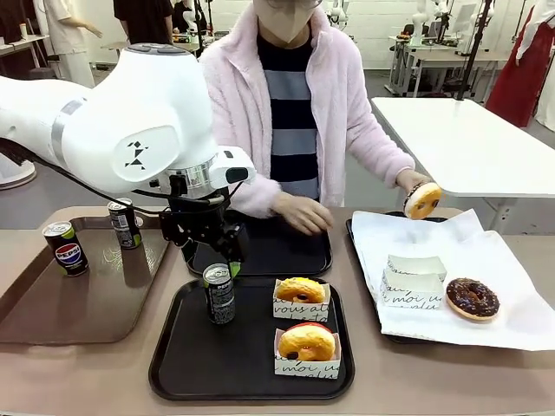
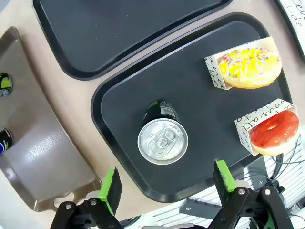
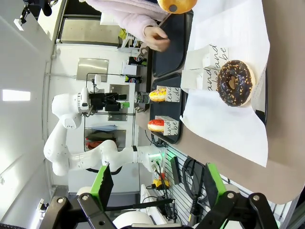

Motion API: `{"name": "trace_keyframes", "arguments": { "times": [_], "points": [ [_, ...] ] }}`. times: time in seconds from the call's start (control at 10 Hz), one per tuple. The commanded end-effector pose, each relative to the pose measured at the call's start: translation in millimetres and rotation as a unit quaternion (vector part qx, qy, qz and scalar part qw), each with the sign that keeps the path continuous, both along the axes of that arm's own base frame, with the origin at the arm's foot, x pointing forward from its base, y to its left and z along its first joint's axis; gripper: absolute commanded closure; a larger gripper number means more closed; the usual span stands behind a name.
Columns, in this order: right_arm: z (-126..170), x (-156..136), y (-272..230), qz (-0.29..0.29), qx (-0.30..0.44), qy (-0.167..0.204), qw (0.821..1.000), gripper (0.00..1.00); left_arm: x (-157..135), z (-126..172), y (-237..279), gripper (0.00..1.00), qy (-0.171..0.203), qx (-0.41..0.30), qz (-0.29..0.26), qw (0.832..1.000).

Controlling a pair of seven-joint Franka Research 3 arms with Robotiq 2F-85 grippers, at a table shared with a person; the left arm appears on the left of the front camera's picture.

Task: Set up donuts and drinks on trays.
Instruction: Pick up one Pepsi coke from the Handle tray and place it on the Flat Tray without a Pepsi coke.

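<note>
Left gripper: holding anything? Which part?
Nothing held. The left gripper is open above the can, not touching it.

You have two trays mid-table: the near tray (image 1: 173, 368) on the robot's side and the far tray (image 1: 290, 256) just behind it, toward the person. On the near tray, one can (image 1: 218, 295) stands upright at the left, and at the right the rear donut (image 1: 300, 290) sits behind the front donut (image 1: 306, 342). At the robot's left, the side tray (image 1: 52, 303) carries the outer can (image 1: 67, 247) and the inner can (image 1: 125, 223). At the right, the paper-lined tray (image 1: 349, 238) holds sleeves (image 1: 414, 279) with a loose donut (image 1: 472, 297) just right of them.
</note>
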State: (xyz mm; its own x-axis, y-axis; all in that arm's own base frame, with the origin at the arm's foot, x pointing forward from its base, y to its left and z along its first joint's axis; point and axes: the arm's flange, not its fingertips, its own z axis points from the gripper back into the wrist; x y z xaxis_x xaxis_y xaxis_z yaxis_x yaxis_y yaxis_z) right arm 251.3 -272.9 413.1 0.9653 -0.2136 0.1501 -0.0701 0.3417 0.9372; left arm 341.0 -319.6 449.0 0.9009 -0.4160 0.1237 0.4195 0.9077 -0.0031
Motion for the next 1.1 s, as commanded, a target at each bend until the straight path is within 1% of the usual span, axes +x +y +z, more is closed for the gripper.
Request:
{"name": "trace_keyframes", "arguments": {
  "times": [0.0,0.1,0.2,0.3,0.4,0.5,0.6,0.7,0.8,0.9,1.0],
  "points": [
    [0,1,-1,0.001,0.006,-0.008,1.000,0.00,7,-1,32,0.00,0.025,-0.004,0.022,0.999],
    [0,1,-1,0.001,0.006,-0.008,1.000,0.00,18,5,68,0.00,0.038,-0.009,0.045,0.998],
    [0,1,-1,0.001,0.006,-0.008,1.000,0.00,5,10,103,0.00,0.030,-0.018,0.074,0.997],
    [0,1,-1,0.001,0.006,-0.008,1.000,0.00,-1,17,131,0.00,0.021,-0.024,0.096,0.995],
    [0,1,-1,0.001,0.006,-0.008,1.000,0.00,-2,21,157,0.00,0.018,-0.026,0.113,0.993],
    [0,1,-1,0.001,0.006,-0.008,1.000,0.00,-4,19,181,0.00,0.019,-0.030,0.126,0.991],
    [0,1,-1,0.001,0.006,-0.008,1.000,0.00,-4,23,202,0.00,0.023,-0.053,0.141,0.988],
    [0,1,-1,0.001,0.006,-0.008,1.000,0.00,0,26,216,0.00,0.026,-0.056,0.151,0.987],
    [0,1,-1,0.001,0.006,-0.008,1.000,0.00,-3,27,217,0.00,0.024,-0.064,0.163,0.984],
    [0,1,-1,0.001,0.006,-0.008,1.000,0.00,0,28,198,0.00,0.023,-0.051,0.185,0.981],
    [0,1,-1,0.001,0.006,-0.008,1.000,0.00,0,30,220,0.00,0.019,-0.050,0.163,0.985]
  ]
}}
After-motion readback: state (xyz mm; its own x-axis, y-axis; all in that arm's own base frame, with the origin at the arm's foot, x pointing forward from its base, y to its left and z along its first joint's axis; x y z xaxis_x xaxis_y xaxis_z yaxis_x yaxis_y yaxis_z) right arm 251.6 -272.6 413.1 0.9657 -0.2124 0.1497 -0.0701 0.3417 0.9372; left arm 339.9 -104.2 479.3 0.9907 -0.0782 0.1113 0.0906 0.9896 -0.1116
